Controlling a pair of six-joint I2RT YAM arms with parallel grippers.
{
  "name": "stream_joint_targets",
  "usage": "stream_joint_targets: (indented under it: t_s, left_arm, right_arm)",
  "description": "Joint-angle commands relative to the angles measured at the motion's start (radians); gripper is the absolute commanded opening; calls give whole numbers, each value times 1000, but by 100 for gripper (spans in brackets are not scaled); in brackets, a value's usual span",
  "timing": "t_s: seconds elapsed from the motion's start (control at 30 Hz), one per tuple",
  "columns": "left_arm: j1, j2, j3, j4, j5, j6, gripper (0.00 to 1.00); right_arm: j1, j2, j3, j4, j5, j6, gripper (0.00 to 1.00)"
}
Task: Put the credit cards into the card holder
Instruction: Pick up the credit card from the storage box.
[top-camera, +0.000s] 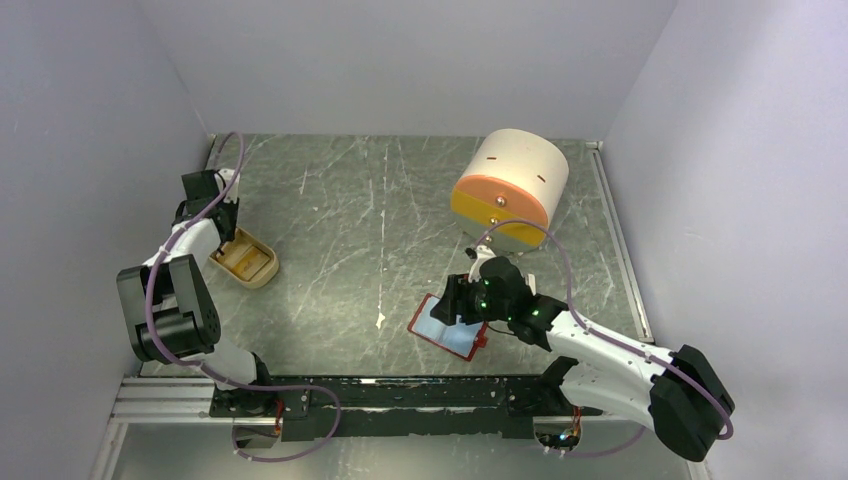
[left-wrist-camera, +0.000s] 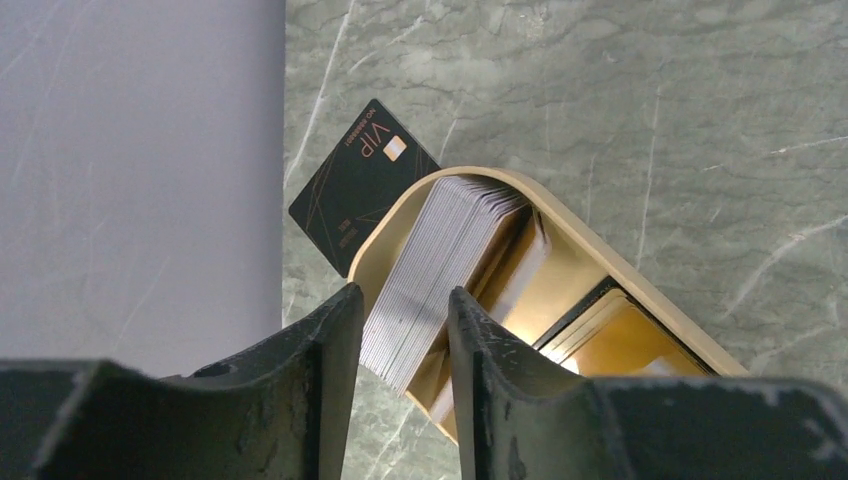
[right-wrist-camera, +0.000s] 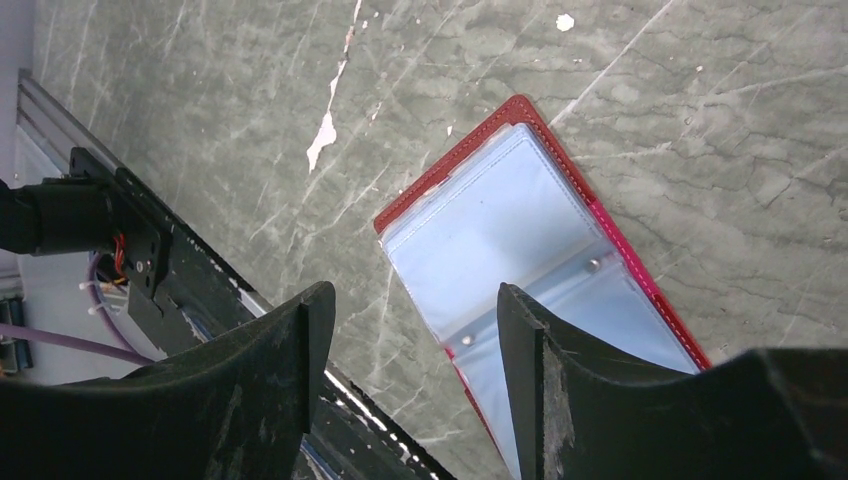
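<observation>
Left gripper straddles credit cards, tray edge.

Walled lab cell, marbled table

"VIP" in gold on black credit card, smaller print unreadable

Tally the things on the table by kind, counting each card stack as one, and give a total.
Red card holder: 1
Beige tray: 1
Card stacks in the tray: 2
Loose black VIP card: 1
Cream-and-orange cylinder: 1
Total: 6
</observation>
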Motion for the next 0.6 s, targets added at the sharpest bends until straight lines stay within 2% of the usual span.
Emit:
stream_joint_targets:
  t_s: [0.0, 0.37, 0.57]
  left_arm:
    - [-12, 11, -14, 23, 38, 29, 44]
    - [-28, 0, -10, 13, 29, 56, 49]
    - [-30, 53, -26, 56, -54, 94, 50]
  right_arm:
    - [-13, -1, 23, 27, -7, -15, 64]
    - [-19, -1, 21, 38, -21, -17, 65]
    - [-24, -1, 27, 28, -26, -20, 65]
